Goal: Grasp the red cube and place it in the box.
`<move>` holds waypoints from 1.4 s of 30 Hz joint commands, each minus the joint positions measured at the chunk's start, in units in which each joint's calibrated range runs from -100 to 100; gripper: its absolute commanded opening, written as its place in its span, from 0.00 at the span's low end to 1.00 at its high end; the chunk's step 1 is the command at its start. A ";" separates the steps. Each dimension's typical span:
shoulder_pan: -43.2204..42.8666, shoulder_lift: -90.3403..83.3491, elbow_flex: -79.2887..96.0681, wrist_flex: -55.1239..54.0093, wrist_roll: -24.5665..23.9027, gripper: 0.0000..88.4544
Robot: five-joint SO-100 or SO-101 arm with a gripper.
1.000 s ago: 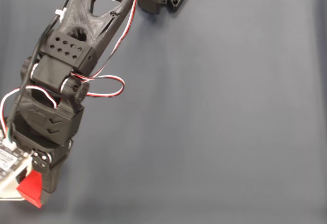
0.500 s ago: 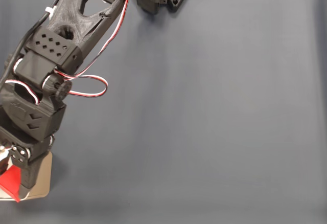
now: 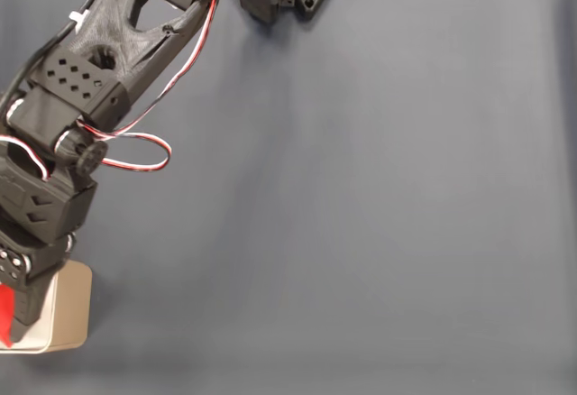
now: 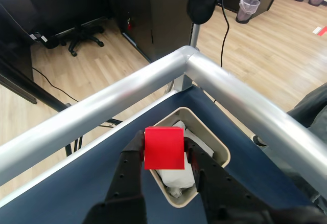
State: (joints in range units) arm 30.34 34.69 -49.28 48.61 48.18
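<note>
Dark blue table (image 3: 361, 215) lies bare rightward. We see our gripper (image 4: 164, 150) clamped on the cube (image 4: 163, 147), held over the box (image 4: 217, 147) at the table's corner, beside metal rails (image 4: 102, 106).
</note>
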 commanded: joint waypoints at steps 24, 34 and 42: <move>3.04 -0.90 -3.64 -1.48 1.17 0.08; 3.04 -1.59 -3.37 -1.39 1.22 0.08; 2.97 -1.85 -3.19 -1.31 1.22 0.08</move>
State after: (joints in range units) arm 32.57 36.08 -50.18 48.61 48.86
